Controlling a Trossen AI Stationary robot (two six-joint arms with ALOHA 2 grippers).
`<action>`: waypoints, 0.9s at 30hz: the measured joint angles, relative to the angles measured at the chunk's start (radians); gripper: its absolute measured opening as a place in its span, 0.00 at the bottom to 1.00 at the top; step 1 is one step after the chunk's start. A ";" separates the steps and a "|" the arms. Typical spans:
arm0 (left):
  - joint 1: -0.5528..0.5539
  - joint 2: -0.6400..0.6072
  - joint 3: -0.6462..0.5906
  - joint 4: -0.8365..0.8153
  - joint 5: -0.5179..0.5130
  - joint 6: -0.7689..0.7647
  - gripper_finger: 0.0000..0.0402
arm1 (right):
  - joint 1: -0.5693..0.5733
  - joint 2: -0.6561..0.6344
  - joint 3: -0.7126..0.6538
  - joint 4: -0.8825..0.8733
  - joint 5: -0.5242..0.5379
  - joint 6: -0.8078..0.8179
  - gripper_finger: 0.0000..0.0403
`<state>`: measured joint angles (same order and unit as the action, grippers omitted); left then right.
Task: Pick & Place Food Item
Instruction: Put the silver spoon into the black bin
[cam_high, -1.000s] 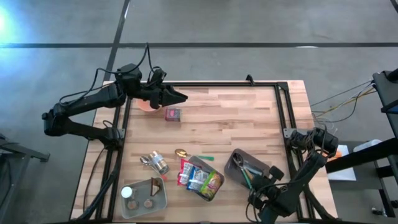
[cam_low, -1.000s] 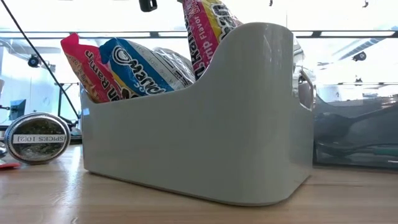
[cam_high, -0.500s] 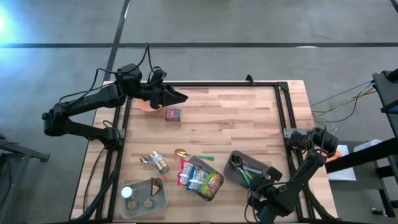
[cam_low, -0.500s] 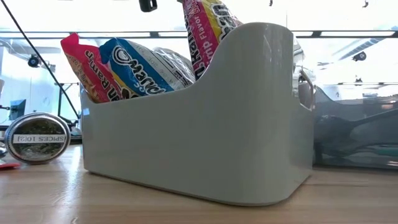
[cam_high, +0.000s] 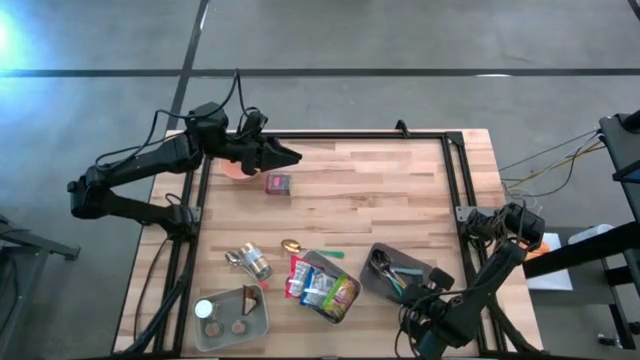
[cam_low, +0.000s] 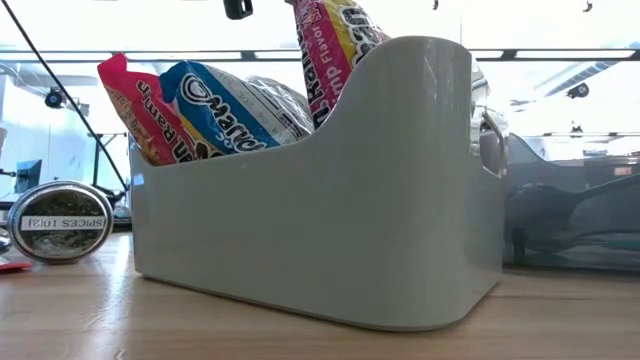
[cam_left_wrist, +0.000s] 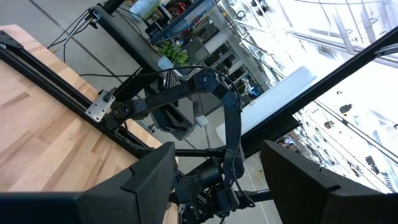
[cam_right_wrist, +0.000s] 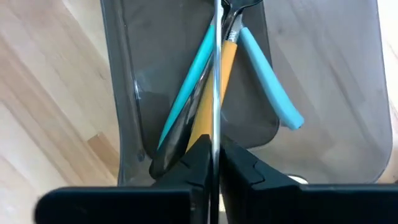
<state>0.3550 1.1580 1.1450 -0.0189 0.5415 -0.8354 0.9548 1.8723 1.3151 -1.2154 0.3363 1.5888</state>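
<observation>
Snack packets (cam_high: 322, 288) stand in the white bin (cam_high: 345, 300) mid-desk. Right gripper (cam_right_wrist: 214, 152) pinches a thin metal utensil handle (cam_right_wrist: 216, 74) over the grey tray (cam_right_wrist: 348, 118). Left gripper (cam_high: 290, 156) hangs part-open, empty, beyond the red box (cam_high: 278, 183).

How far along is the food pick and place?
Done: snack bags sit in the white bin. In hand: the right end effector is shut on a metal utensil in the grey bin. Remaining: the red box lies loose near the open left end effector.
</observation>
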 joint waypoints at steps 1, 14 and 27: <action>0.000 0.000 0.000 0.000 0.000 0.000 0.60 | 0.001 -0.003 0.000 0.000 -0.001 -0.001 0.06; 0.000 0.000 0.000 0.000 0.000 0.000 0.60 | -0.030 -0.014 0.000 0.000 -0.032 -0.037 0.36; 0.000 0.000 0.000 0.000 0.000 0.000 0.60 | -0.037 -0.015 0.020 0.000 -0.033 -0.037 0.45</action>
<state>0.3546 1.1580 1.1450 -0.0189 0.5419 -0.8356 0.9178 1.8570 1.3352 -1.2152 0.3031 1.5518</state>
